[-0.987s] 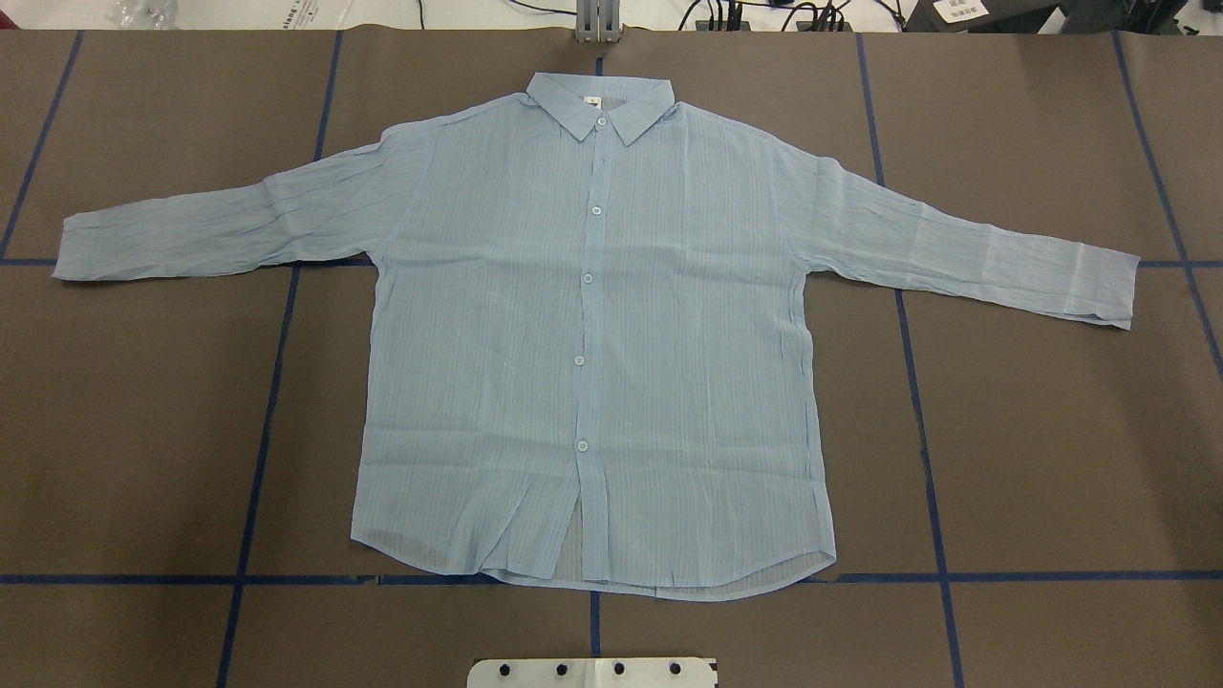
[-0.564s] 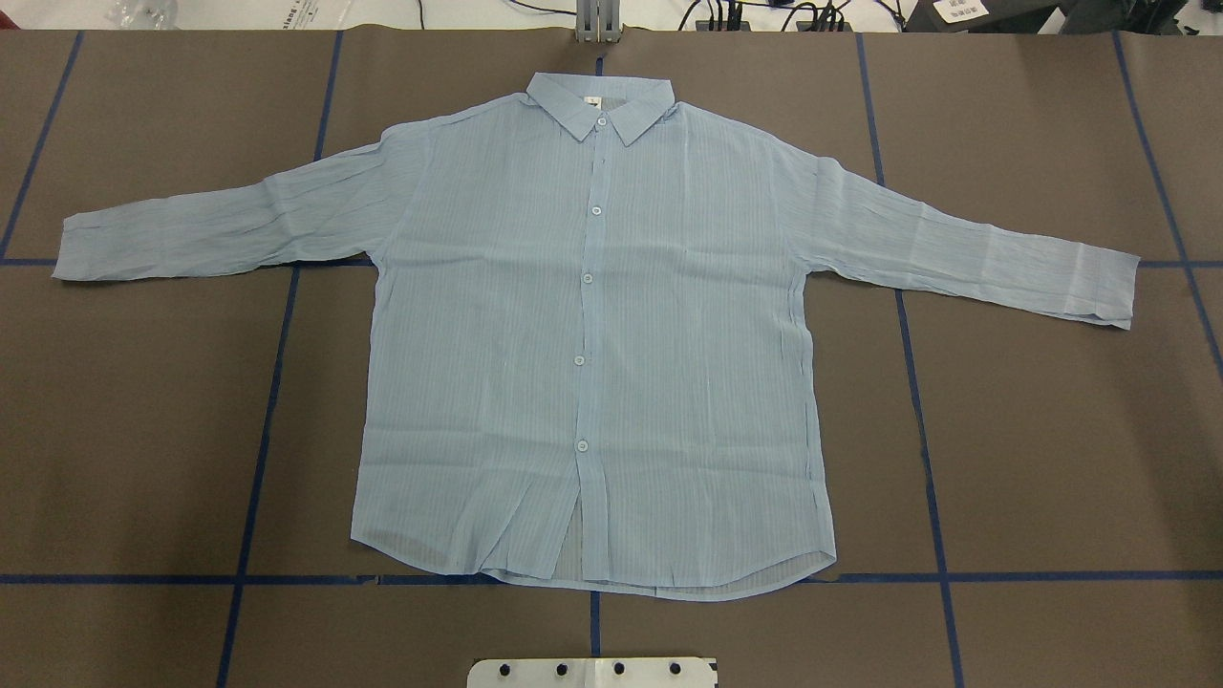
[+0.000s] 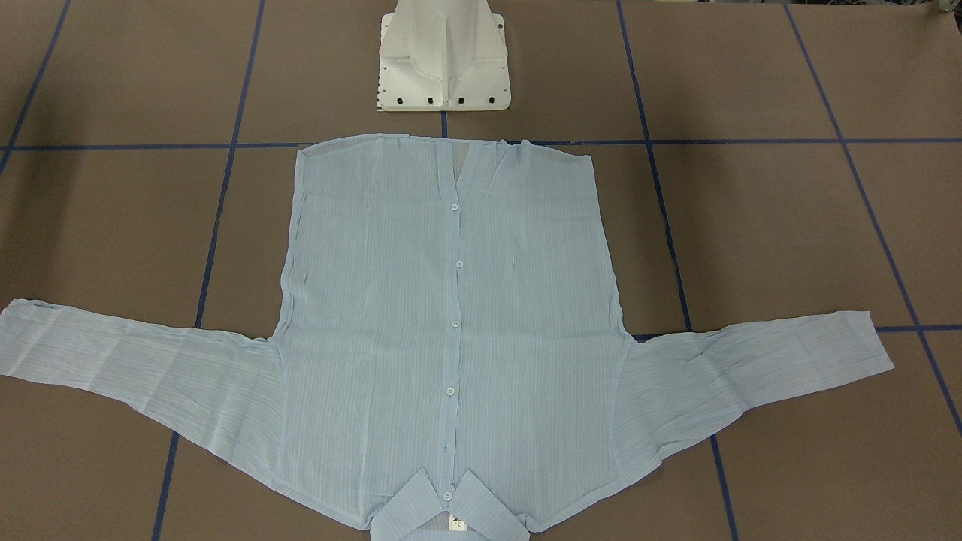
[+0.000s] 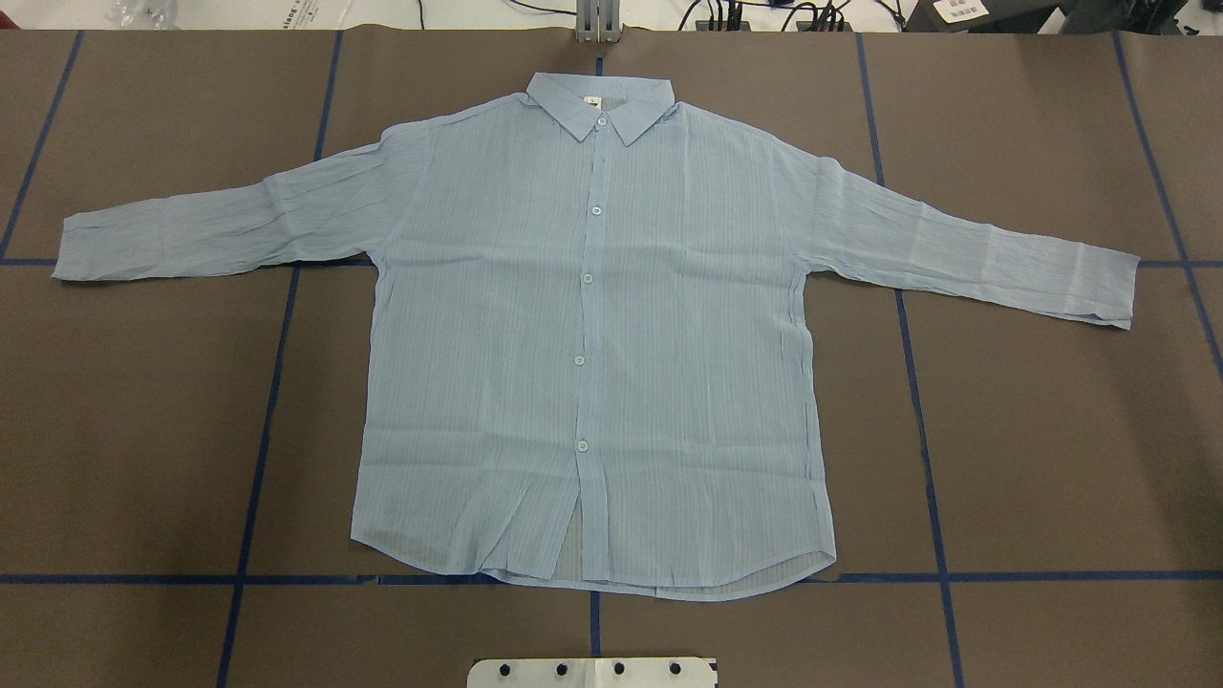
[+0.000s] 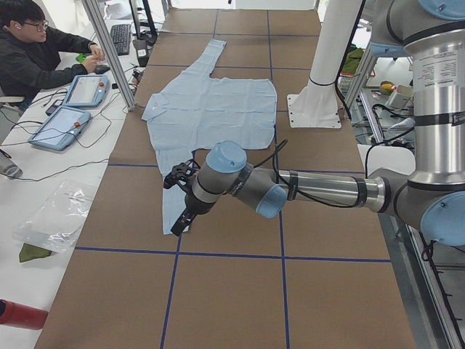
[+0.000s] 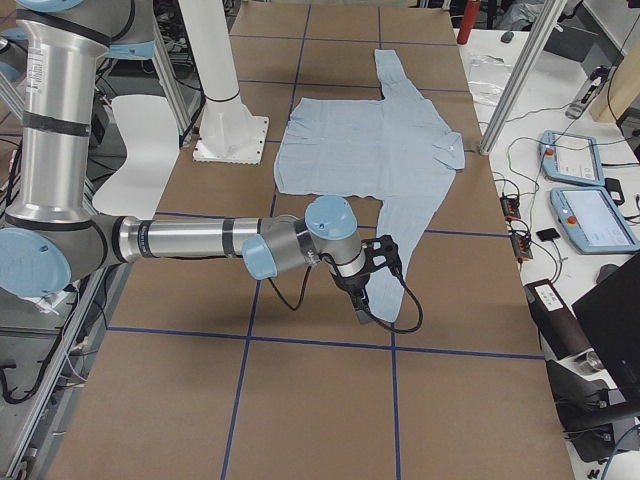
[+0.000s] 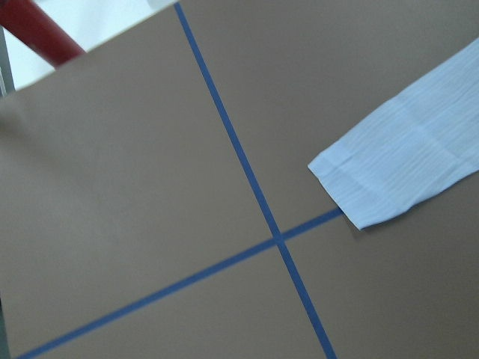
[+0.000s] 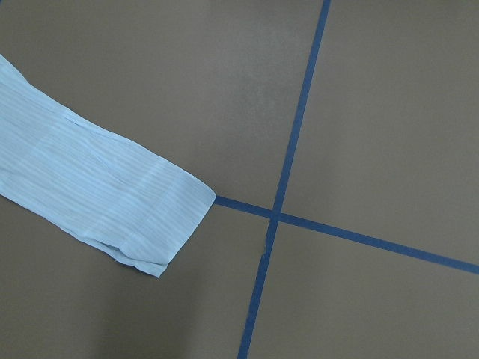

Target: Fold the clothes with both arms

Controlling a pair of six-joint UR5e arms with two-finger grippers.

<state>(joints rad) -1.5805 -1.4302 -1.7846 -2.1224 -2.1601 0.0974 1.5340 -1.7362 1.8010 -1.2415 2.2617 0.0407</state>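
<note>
The light blue striped shirt (image 4: 592,334) lies flat and buttoned on the brown table, collar (image 4: 600,107) at the far edge, both sleeves spread out sideways (image 3: 451,315). The left arm's gripper (image 5: 179,227) hangs over the end of the near sleeve in the exterior left view; its wrist view shows that cuff (image 7: 389,172) flat on the table. Over the other sleeve's end is the right arm's gripper (image 6: 363,312), and its cuff (image 8: 120,202) also lies flat. Both grippers show only in the side views, so I cannot tell whether they are open or shut.
The white pedestal base (image 3: 443,60) stands at the robot's edge, close to the shirt's hem. Blue tape lines (image 4: 917,382) grid the brown table. Beyond the far edge a person (image 5: 36,54) sits by tablets (image 5: 62,125) and cables. A red cylinder (image 5: 18,314) lies off the table's left end.
</note>
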